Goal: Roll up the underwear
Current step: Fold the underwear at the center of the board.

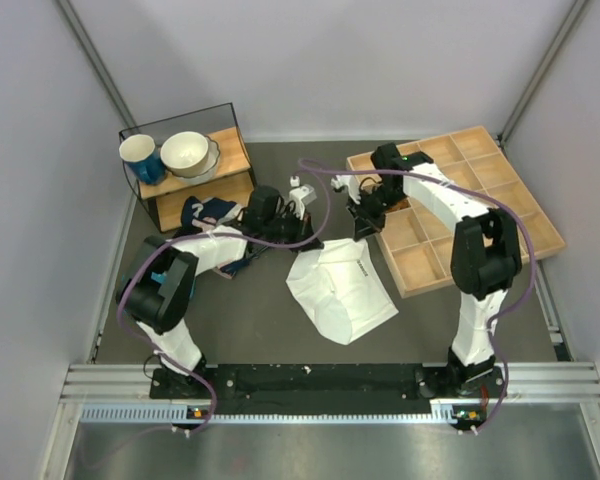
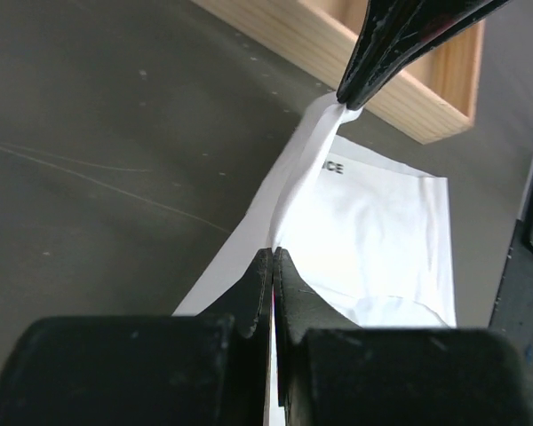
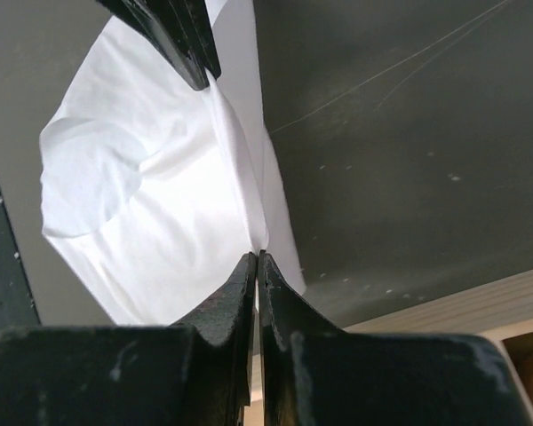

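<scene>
Tautly, underwear (pinched) spans left gripper, right gripper.

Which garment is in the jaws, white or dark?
The white underwear, pinched at its far edge by both arms' shut jaws; the dark pile lies apart beside the shelf.
</scene>
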